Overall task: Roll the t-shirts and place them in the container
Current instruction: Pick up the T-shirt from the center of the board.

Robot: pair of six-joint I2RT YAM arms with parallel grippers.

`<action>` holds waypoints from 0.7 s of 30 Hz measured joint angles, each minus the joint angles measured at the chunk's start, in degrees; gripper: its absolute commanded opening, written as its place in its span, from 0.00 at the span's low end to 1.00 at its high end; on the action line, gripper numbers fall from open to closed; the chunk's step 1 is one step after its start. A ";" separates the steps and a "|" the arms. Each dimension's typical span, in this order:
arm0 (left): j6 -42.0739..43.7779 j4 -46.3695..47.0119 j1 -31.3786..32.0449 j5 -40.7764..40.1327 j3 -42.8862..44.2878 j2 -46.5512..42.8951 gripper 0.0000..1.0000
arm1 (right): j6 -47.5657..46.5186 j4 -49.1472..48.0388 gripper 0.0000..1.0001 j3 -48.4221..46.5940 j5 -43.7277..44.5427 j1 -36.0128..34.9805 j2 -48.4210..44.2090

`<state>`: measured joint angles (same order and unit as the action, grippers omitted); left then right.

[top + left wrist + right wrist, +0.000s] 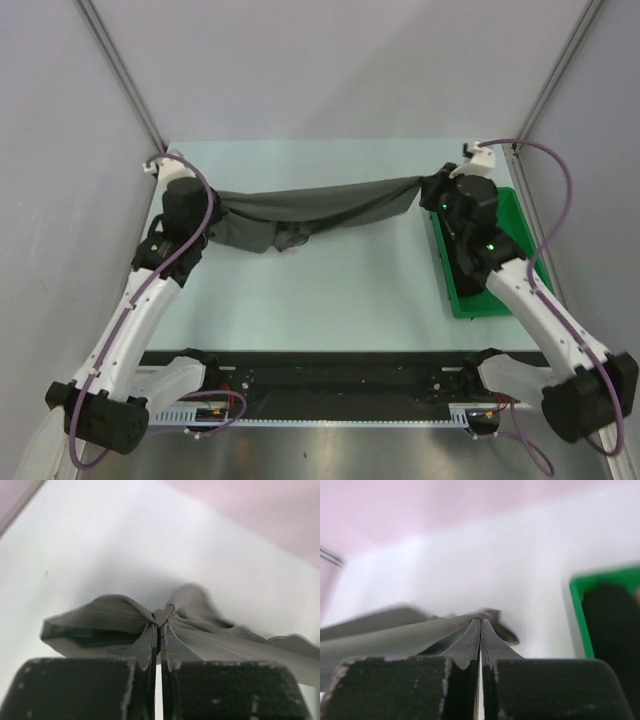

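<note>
A dark charcoal-grey t-shirt point(320, 208) hangs stretched across the far half of the table, pulled between both arms, with its lower part sagging in folds near the left. My left gripper point(214, 203) is shut on its left end. In the left wrist view the cloth point(115, 612) bunches into the closed jaws of that gripper point(160, 622). My right gripper point(430, 187) is shut on the shirt's right end. The right wrist view shows the fabric point(380, 637) running off to the left from that gripper's pinched tips point(480, 622).
A green plastic tray point(470, 305) stands along the table's right edge, mostly under my right arm. Its rim point(580, 600) shows in the right wrist view, with a dark blurred shape point(610, 630) inside. Grey walls close the table in at the back and both sides.
</note>
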<state>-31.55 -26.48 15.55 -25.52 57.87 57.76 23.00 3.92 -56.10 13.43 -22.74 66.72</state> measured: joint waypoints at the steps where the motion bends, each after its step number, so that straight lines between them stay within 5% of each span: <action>1: 1.25 0.11 0.00 0.52 2.75 0.02 0.00 | -0.52 -1.16 0.00 -0.17 -0.28 0.28 -2.69; 12: 10.78 1.99 -0.04 11.91 23.37 -3.80 0.00 | -5.66 -8.76 0.00 -2.89 -2.21 1.14 -20.68; 21: 11.61 3.93 -0.04 14.40 36.57 3.08 0.00 | -7.23 -15.39 0.00 -4.79 -3.63 1.11 -18.18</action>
<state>-19.94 -22.55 15.51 -11.11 94.43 60.84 15.77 -11.46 -60.88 9.80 -21.63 48.53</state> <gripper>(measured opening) 0.011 0.008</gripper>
